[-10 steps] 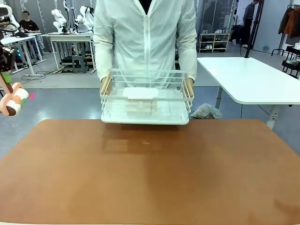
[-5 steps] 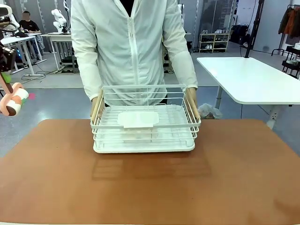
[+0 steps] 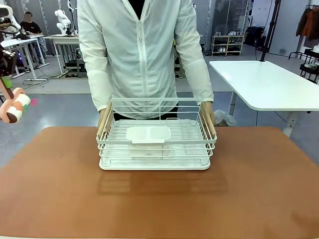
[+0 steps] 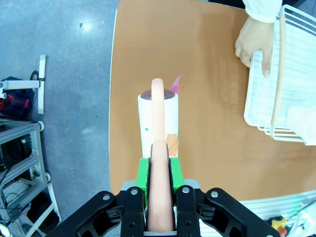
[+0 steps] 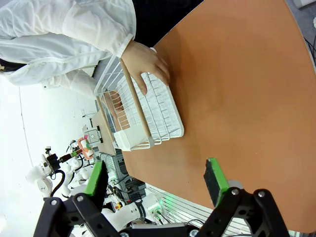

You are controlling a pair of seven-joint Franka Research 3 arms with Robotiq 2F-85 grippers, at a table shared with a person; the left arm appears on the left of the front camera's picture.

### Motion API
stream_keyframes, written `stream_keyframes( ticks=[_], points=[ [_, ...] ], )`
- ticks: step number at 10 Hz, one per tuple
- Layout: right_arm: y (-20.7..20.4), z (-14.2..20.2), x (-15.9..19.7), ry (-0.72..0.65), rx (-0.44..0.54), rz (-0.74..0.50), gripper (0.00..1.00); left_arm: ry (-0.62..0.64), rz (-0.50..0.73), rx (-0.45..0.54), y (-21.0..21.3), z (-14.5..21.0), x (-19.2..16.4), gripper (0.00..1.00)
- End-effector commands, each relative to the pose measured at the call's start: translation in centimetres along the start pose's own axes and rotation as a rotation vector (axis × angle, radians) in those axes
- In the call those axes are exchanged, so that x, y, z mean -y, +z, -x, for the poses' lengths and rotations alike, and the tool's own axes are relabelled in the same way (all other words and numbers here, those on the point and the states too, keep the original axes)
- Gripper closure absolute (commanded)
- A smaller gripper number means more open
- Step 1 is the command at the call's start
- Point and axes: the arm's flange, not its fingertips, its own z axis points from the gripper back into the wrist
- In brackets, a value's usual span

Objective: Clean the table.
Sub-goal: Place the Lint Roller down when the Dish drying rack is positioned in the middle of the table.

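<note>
We see the terracotta bench (image 3: 159, 199) filling the lower half of the front view, with a white wire rack (image 3: 157, 142) resting on it at centre. A person in a white jacket (image 3: 142, 50) holds the rack's sides with both hands (image 3: 208, 110). At the far left edge of that frame, our left gripper (image 4: 159, 170) has its jaws clamped on the peach handle of a white roller tool (image 4: 158, 118). In the right wrist view, our right gripper (image 5: 155, 181) shows its jaws spread wide, holding nothing, above the bench.
</note>
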Motion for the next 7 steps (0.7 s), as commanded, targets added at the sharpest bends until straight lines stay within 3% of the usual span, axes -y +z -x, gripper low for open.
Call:
stream_keyframes(
  ticks=[1,7],
  points=[
    [-0.18,0.32,-0.21,0.001,0.013,0.002,0.0,0.002,-0.01,-0.009,0.59,-0.04,-0.27,0.79],
    [-0.18,0.32,-0.21,0.001,0.013,0.002,0.0,0.002,-0.01,-0.009,0.59,-0.04,-0.27,0.79]
  ],
)
